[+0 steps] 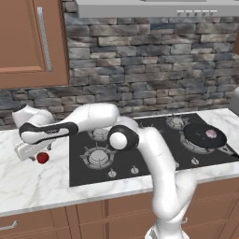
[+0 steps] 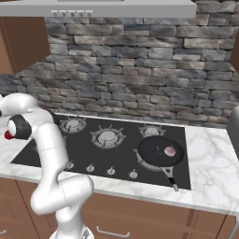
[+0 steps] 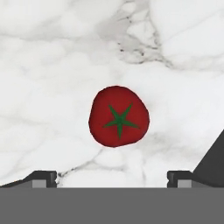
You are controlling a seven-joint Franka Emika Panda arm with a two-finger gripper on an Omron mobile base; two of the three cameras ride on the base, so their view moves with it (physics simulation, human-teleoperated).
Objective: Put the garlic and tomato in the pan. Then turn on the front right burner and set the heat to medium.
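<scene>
The red tomato [image 3: 119, 116] with its green star stem lies on the white marble counter, centred in the hand view just beyond my two spread fingertips [image 3: 41, 177]. In the left base view the tomato [image 1: 42, 158] sits left of the stove, and my gripper [image 1: 31, 153] hangs open right beside and above it without touching. The black pan [image 1: 204, 135] rests on the front right burner with the pale garlic [image 1: 211, 134] inside it. From the right base view the pan [image 2: 161, 151] holds the garlic [image 2: 170, 151], and a sliver of tomato [image 2: 7, 135] peeks past the arm.
The black cooktop [image 1: 140, 154] has a row of knobs [image 1: 134, 170] along its front edge. A stone backsplash [image 1: 149, 65] rises behind, and a wooden cabinet [image 1: 28, 42] hangs at upper left. My arm stretches low over the left burners.
</scene>
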